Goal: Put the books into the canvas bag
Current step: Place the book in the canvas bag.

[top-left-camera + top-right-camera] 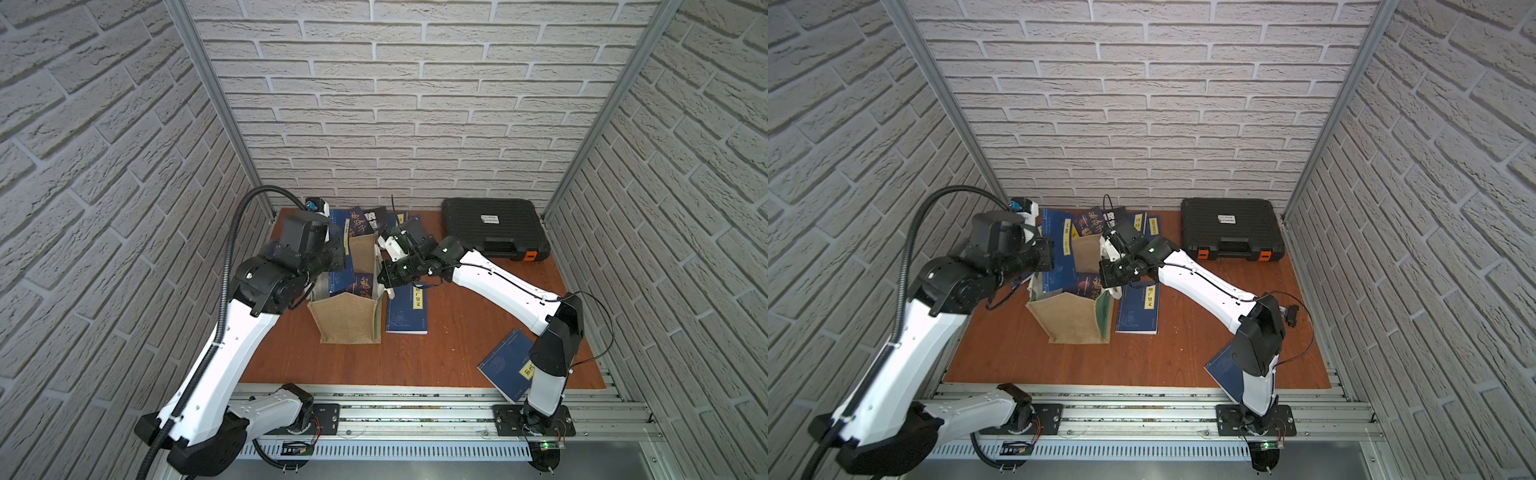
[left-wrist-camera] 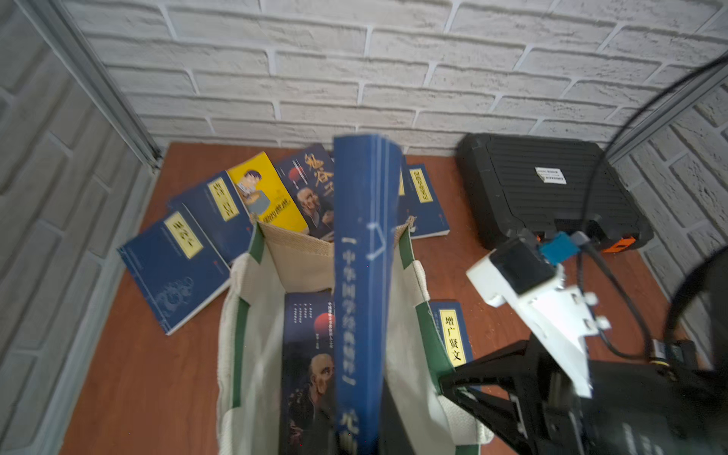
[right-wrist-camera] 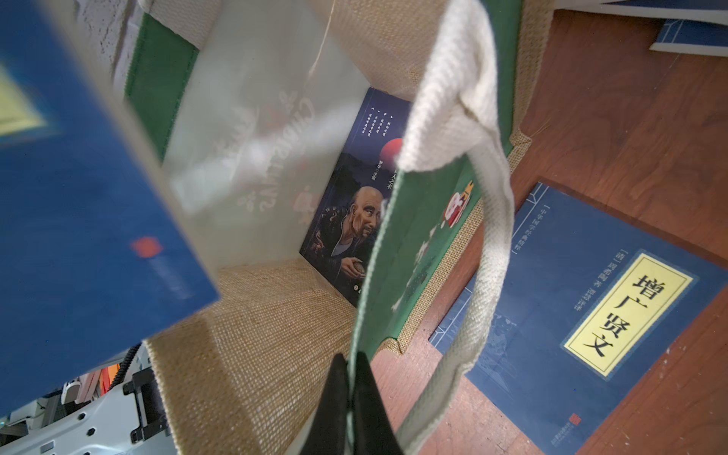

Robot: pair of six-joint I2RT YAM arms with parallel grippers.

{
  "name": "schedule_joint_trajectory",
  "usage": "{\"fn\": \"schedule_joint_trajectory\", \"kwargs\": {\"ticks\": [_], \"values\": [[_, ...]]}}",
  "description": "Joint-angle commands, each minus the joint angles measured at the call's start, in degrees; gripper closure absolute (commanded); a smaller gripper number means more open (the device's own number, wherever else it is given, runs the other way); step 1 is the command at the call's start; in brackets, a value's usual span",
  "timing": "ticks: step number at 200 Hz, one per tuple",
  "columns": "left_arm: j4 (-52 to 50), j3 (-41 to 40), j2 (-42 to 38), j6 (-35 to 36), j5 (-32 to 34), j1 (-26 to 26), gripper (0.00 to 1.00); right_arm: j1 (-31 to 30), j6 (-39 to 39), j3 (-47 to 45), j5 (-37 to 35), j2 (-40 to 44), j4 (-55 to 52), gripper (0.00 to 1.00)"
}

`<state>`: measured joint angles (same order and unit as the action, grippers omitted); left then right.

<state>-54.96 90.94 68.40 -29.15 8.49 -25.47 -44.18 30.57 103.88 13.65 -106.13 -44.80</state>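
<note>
1. The canvas bag (image 1: 347, 318) is seen upright on the counter (image 1: 457, 345) in both top views, with its mouth open, between the two arms.
2. The right tool (image 3: 348, 380) is pressed together on the bag's rim. The edge of the green panel (image 3: 417, 220) is pinched between its black fingers (image 3: 331, 405), and a white handle (image 3: 486, 244) hangs just beside them.
3. The left tool (image 1: 1049, 254) is clamped on a navy book (image 2: 362, 275). The book is held on edge, spine towards the left wrist camera, over the bag's mouth. How far it reaches inside cannot be told.
4. A dark book (image 3: 354, 205) with a bald, bearded man on its cover is already lodged inside the bag, lying flat on the bag's floor.
5. A labelled book (image 1: 407, 311), navy with a yellow title label, is laid flat on the counter just beside the bag, on the right arm's side.
6. A fanned pile is spread behind the bag, near the back wall. In it a yellow cartoon book (image 2: 264, 193), a gold-lettered book (image 2: 311, 185) and several navy ones can be made out.
7. A front-edge book (image 1: 503, 365), also navy, is seen overhanging the counter's front edge, partly hidden by the right arm.
8. A black case (image 1: 494, 226) with orange latches is set shut in the far right corner, well apart from the bag.
</note>
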Motion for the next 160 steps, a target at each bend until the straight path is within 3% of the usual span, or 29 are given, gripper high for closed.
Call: {"fn": "schedule_joint_trajectory", "kwargs": {"ticks": [1, 48, 102, 160], "values": [[6.28, -2.37, 0.55, -2.58, -18.25, 5.13, 1.00, 0.74, -1.91, -1.69, -1.23, 3.68, 0.25, 0.94], [8.13, -8.62, 1.67, -1.79, -27.79, 10.96, 1.00, 1.26, -1.69, -2.55, -0.59, 3.92, 1.25, 0.94], [6.48, -11.40, 4.17, 1.24, -29.80, 11.68, 1.00, 1.38, -2.09, 0.08, 0.95, 2.27, 1.71, 0.94], [7.28, -14.12, 9.79, 1.77, -34.06, 17.24, 1.00, 1.44, -2.53, -0.60, 0.68, 2.25, 1.58, 0.94]]}}
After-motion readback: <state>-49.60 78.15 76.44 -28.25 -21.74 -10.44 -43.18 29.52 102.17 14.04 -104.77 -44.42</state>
